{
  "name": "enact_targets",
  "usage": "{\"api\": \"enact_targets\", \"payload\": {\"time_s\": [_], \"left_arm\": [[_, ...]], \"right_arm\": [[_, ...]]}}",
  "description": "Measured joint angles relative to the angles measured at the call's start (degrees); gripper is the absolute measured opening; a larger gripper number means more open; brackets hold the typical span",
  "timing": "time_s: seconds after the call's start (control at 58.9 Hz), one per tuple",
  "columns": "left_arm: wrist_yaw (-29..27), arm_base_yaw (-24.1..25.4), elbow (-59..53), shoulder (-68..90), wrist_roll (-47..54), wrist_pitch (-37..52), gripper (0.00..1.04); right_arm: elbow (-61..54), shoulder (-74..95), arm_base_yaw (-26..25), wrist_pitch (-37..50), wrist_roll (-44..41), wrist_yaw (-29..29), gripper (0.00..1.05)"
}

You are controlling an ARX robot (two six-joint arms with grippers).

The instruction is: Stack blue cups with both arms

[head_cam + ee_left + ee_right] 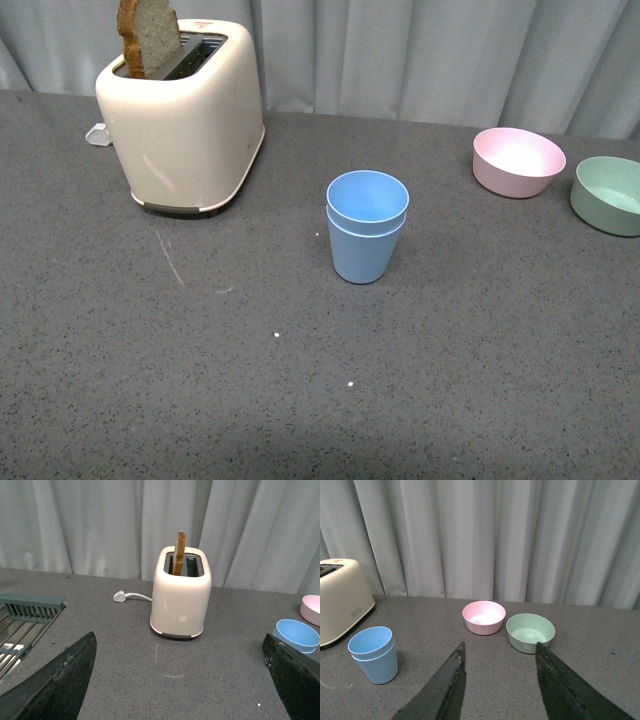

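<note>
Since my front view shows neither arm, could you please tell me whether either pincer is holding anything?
Observer: No, the left pincer is open and empty, facing the toaster.
Operator: And the right one?
Observer: The right pincer is open and empty too, well apart from the nested blue cups.
Operator: Is there anything outside my frame?
Observer: Yes, a grey-green slatted rack sits past the toaster, on the side away from the cups.

Pale colours on a dark speckled surface

Two light blue matte plastic cups (pixel 366 228), a cream glossy toaster (pixel 186 120) with a brown bread slice (pixel 148 36), a pink round bowl (pixel 518 161), a green round bowl (pixel 608 195), a grey speckled tabletop (pixel 200 380), and pale grey curtains (pixel 420 55).
</note>
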Motion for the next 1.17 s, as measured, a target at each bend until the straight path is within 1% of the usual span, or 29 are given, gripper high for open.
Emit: {"api": "enact_targets", "payload": {"time_s": [0.017, 0.102, 0.153, 0.187, 0.238, 0.272, 0.306, 0.34, 0.408, 1.172], "left_arm": [[0.0, 0.0, 0.0, 0.0, 0.0, 0.0, 0.98], [0.0, 0.0, 0.0, 0.0, 0.0, 0.0, 0.98], [0.0, 0.0, 0.0, 0.0, 0.0, 0.0, 0.98], [0.0, 0.0, 0.0, 0.0, 0.0, 0.0, 0.98], [0.0, 0.0, 0.0, 0.0, 0.0, 0.0, 0.98], [0.0, 0.0, 0.0, 0.0, 0.0, 0.0, 0.98], [0.0, 0.0, 0.0, 0.0, 0.0, 0.0, 0.98], [0.0, 0.0, 0.0, 0.0, 0.0, 0.0, 0.98], [0.0, 0.0, 0.0, 0.0, 0.0, 0.0, 0.98], [0.0, 0.0, 0.0, 0.0, 0.0, 0.0, 0.98]], "right_arm": [[0.0, 0.0, 0.0, 0.0, 0.0, 0.0, 0.44], [0.0, 0.0, 0.0, 0.0, 0.0, 0.0, 0.6], [0.0, 0.0, 0.0, 0.0, 0.0, 0.0, 0.67], [0.0, 0.0, 0.0, 0.0, 0.0, 0.0, 0.74], [0.0, 0.0, 0.0, 0.0, 0.0, 0.0, 0.82], [0.0, 0.0, 0.0, 0.0, 0.0, 0.0, 0.89], [0.0, 0.0, 0.0, 0.0, 0.0, 0.0, 0.94], [0.0, 0.0, 0.0, 0.0, 0.1, 0.0, 0.97], [0.0, 0.0, 0.0, 0.0, 0.0, 0.0, 0.94], [0.0, 0.0, 0.0, 0.0, 0.0, 0.0, 0.95]]}}
